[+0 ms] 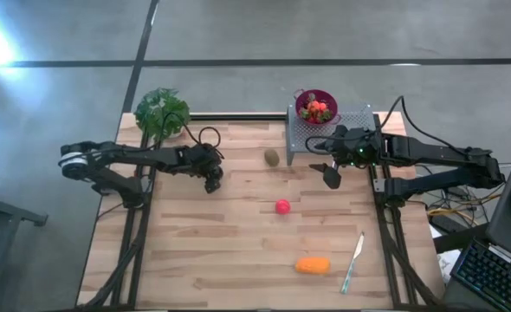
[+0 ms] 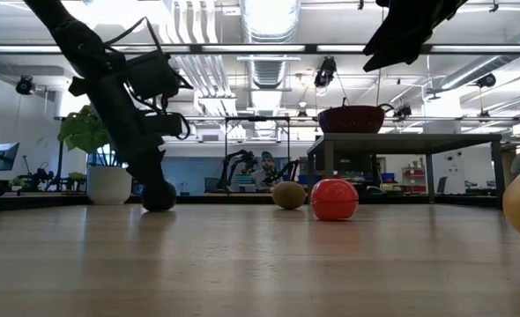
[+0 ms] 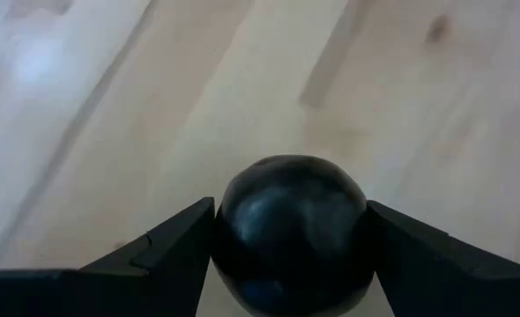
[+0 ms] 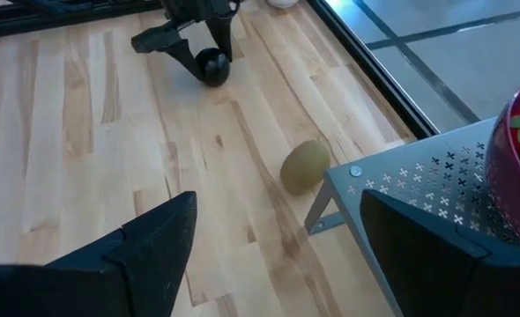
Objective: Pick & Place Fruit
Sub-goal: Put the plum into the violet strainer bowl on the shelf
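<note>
A dark round plum [image 3: 291,233] sits on the wooden table [image 1: 195,251], left of centre. My left gripper [image 1: 212,183] is down at it, shut on it. Lying loose on the table are a brown kiwi [image 1: 273,157], a pink-red ball [image 1: 282,206] and an oblong orange piece [image 1: 313,265]. Strawberries fill a purple bowl [image 1: 316,107] on a grey perforated rack [image 1: 333,130] at the far right. Beside the rack, my right gripper [image 1: 331,176] hangs open above the table with nothing between its fingers. My left gripper pinches the plum between its two fingers, one on each opposite side [image 3: 225,220] of the round body. The fingers slant down at it from the table's left. The plum's underside [image 2: 159,208] rests on the table.
A green leafy plant [image 1: 161,113] stands at the far left corner. A slim pale knife [image 1: 352,260] lies near the front right, next to the orange piece. Bare wood stretches across the near left of the table.
</note>
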Robot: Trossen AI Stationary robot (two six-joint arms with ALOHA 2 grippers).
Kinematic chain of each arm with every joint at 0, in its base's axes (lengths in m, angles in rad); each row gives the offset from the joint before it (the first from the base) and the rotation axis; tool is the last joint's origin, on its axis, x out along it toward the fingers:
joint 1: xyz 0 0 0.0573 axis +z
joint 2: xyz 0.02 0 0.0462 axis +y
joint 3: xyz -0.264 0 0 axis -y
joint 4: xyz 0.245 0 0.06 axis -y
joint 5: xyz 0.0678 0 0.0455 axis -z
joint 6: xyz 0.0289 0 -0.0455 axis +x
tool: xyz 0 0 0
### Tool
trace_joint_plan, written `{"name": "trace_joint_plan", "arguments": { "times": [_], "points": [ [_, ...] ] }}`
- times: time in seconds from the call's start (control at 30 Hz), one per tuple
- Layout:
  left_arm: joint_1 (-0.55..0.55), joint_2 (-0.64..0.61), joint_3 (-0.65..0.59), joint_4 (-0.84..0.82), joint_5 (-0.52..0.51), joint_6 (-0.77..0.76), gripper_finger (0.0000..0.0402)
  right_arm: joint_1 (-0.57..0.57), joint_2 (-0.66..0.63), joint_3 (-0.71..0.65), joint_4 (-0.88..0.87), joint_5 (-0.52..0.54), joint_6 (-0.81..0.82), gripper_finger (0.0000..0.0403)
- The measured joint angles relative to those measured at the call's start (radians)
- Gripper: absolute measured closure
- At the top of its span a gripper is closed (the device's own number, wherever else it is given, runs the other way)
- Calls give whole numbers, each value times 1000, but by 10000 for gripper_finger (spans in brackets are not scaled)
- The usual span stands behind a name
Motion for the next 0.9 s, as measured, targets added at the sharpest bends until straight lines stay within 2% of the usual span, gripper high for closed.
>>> {"name": "trace_joint_plan", "arguments": {
  "times": [0.17, 0.37, 0.5, 0.73, 0.8, 0.9],
  "points": [
    [0, 0, 21, 114, 143, -63, 126, 56, 0, -5, 49, -1, -59, 102],
    [-1, 0, 21, 413, 397, -246, 126, 227, 1, -45, 241, 13, -191, 115],
    [-6, 0, 22, 586, 474, -393, 126, 352, 15, -65, 322, 158, -240, 114],
    [-46, 0, 43, 775, 489, -558, 126, 508, 114, -54, 382, 582, -318, 68],
    [-63, 0, 66, 777, 488, -573, 126, 530, 153, -39, 408, 644, -348, 51],
    [-94, 15, 117, 777, 467, -579, 126, 537, 206, -12, 438, 663, -402, 36]
  ]
}}
